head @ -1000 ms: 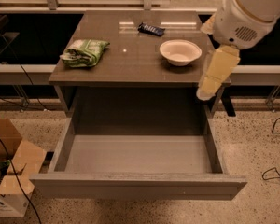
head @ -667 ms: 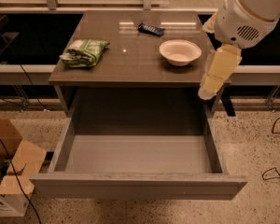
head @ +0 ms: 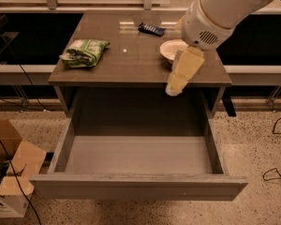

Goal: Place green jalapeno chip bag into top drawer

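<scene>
One green and white, wrinkly foil chip bag [head: 84,53] lies near the left edge of the brown cabinet surface [head: 131,67], about midway between the back and front corners on that side. Nothing touches it. The cream-coloured gripper [head: 174,89] hangs at the far side, across the front edge of the surface near the right front corner. It tilts down and to the left from the robot's white arm [head: 220,11], and its tip sits over the dark gap behind the drawer. Whether the gripper is open or closed cannot be told. The bag is well apart from it, with less than half the width of the surface between them.

Below, the wide, shallow grey top drawer [head: 138,187] stands pulled fully out, its flat front panel nearest the camera. A round white bowl [head: 171,48] sits near the right edge of the surface, partly hidden behind the gripper. A small, flat, dark blue packet [head: 151,29] lies towards the back edge.
</scene>
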Motion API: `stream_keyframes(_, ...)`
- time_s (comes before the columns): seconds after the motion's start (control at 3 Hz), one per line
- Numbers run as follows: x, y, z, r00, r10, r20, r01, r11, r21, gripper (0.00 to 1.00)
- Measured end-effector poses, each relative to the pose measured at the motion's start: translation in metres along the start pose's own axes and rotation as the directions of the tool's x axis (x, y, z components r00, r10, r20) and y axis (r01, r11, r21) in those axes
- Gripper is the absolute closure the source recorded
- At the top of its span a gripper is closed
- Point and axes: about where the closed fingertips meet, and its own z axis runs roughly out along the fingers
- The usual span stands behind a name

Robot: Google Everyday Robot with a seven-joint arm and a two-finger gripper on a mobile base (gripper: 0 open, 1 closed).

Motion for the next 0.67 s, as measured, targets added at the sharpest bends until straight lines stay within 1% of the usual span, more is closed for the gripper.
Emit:
stream_keyframes(0.33,-0.048,-0.023,0.038,0.995,-0.011,0.104,0.009,0.9998,0.018,0.00)
stream_keyframes(0.67,-0.089,-0.040,0.072,0.984,-0.024,0.175,0.023,0.9997,0.010,0.00)
